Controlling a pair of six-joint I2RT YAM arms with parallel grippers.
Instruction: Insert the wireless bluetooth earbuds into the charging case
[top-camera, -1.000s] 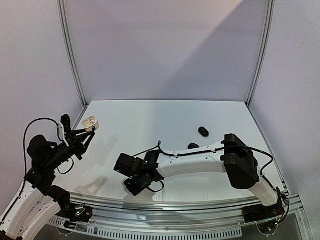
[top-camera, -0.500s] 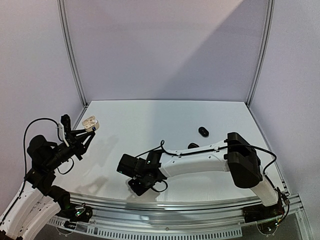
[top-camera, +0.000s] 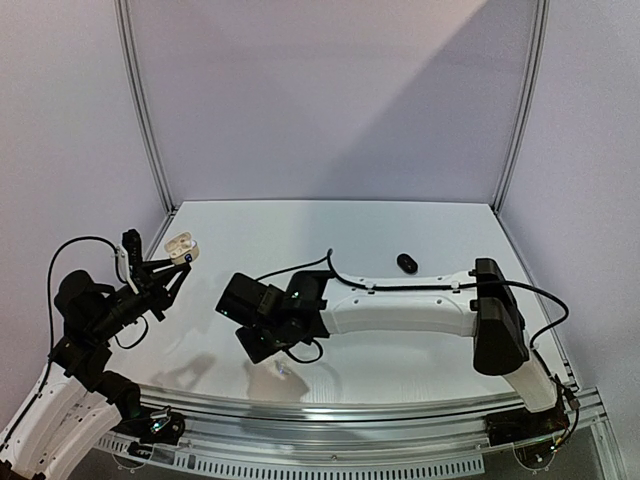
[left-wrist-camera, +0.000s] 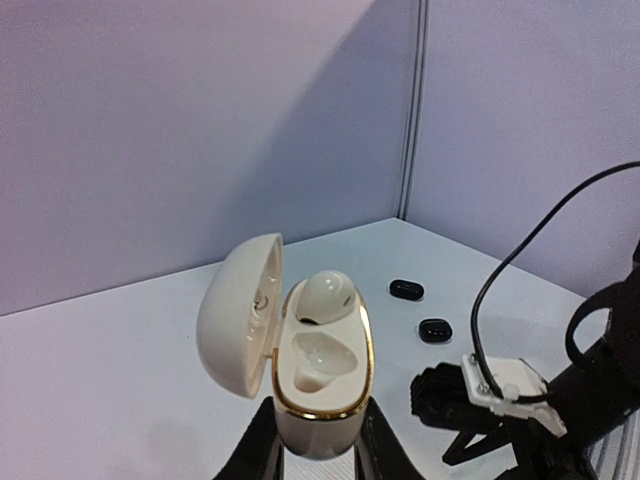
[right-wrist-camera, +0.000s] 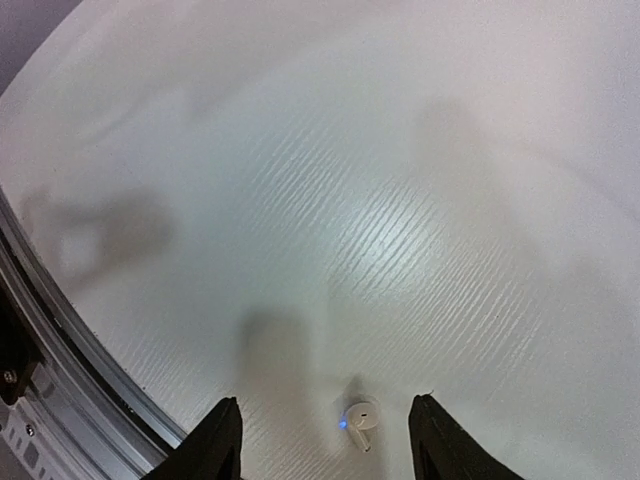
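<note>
No lettering, brand, number or sign can be read in any view; the open cream charging case (left-wrist-camera: 315, 400) and the white earbud (right-wrist-camera: 360, 413) on the table (right-wrist-camera: 400, 200) show plain surfaces.

Charging case (left-wrist-camera: 318, 365): cream, gold-rimmed, lid open, clamped between left gripper (left-wrist-camera: 318, 448) jaws. White earbud (left-wrist-camera: 327, 296) seated in upper socket. Two black oval objects on table (left-wrist-camera: 100, 380).

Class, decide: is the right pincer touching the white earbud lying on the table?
Apart. The right wrist view shows the white earbud between the fingers of the right pincer, with bare table on either side.
</note>
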